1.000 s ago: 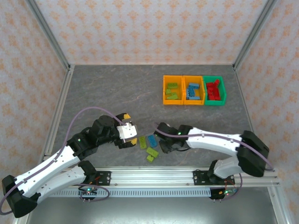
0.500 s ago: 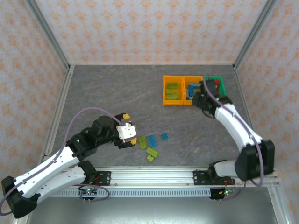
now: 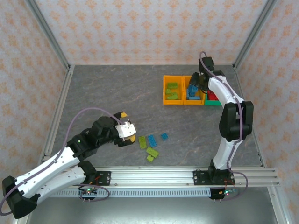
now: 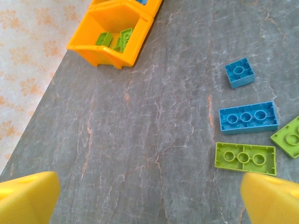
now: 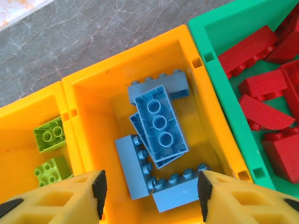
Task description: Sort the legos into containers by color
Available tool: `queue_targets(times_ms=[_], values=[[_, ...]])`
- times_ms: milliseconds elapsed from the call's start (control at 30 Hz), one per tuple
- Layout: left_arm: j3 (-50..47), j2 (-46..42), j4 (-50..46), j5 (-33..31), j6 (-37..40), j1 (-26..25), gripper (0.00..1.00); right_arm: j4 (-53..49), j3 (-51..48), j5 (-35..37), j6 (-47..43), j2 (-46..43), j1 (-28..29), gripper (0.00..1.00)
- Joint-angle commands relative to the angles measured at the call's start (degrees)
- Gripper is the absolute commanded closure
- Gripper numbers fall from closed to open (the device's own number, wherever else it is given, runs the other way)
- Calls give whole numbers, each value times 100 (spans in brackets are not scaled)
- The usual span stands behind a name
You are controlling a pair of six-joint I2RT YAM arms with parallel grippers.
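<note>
Top external view: a grey, stone-patterned table [image 3: 107, 93] stands inside pale patterned walls. Three bins stand touching in a row at the far right: an orange left bin [image 3: 164, 93], an orange middle bin [image 3: 194, 103] and a green bin [image 3: 220, 103]. The right arm stretches to the far side, and the right gripper [image 3: 194, 86] hangs over the middle bin. The left arm bends in from the near left. The left gripper [image 3: 130, 128] is well above the table, just left of five loose bricks [image 3: 152, 152] near the front edge, three lime and two blue, well apart from the bins.

Right wrist view: the right gripper's yellow fingers [image 5: 51, 198] are spread wide and hold nothing. Below them, the middle bin holds a loose heap of blue bricks [image 5: 161, 123], the top one lying tilted with its hollow underside up. The green bin holds red bricks [image 5: 261, 86]. The left bin holds lime bricks [image 5: 49, 135].

Left wrist view: the left gripper's yellow fingertips [image 4: 28, 196] sit in the two lower corners, wide apart, with bare table between them. To the right lie a small blue brick [image 4: 239, 73], a long blue brick [image 4: 248, 118] nearer, and a lime brick [image 4: 245, 158] just beside it. Another lime piece is cut off by the right edge.
</note>
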Motion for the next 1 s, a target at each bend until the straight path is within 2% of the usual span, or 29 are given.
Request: queue_targets(times_ms=[0, 67, 133, 233, 300, 367, 533, 600, 667, 800, 967], values=[[70, 300, 380, -419, -537, 103, 0, -469, -129, -183, 106, -827, 11, 44], [216, 547, 440, -480, -1025, 194, 0, -606, -525, -590, 176, -1381, 11, 44], [516, 835, 395, -630, -1659, 214, 4, -837, -944, -1153, 312, -1977, 26, 43], [1430, 1390, -125, -1227, -3526, 213, 16, -1299, -1637, -1747, 523, -2928, 226, 42], [1970, 1795, -839, -1597, -4942, 208, 22, -1727, -1999, -1770, 589, -3547, 561, 39], [2292, 2101, -1424, -1693, -5950, 182, 23, -2017, -2302, -1885, 689, -4026, 925, 37], [2209, 2437, -1942, -1643, -8206, -22, 26, -2496, -2531, -2339, 989, -4484, 2023, 34], [1995, 2505, -1812, -1740, -8826, -367, 26, -2663, -2470, -2363, 1029, -4442, 2529, 33], [1816, 2633, -1569, -1874, -9128, -757, 24, -2736, -2417, -2180, 1078, -4414, 2828, 32], [1731, 3190, -1326, -1922, -9553, -1329, 22, -2600, -2552, -1748, 1304, -4493, 2878, 30], [1598, 3926, -1144, -2000, -10146, -1620, 25, -2557, -2583, -1799, 1122, -4310, 2876, 29]])
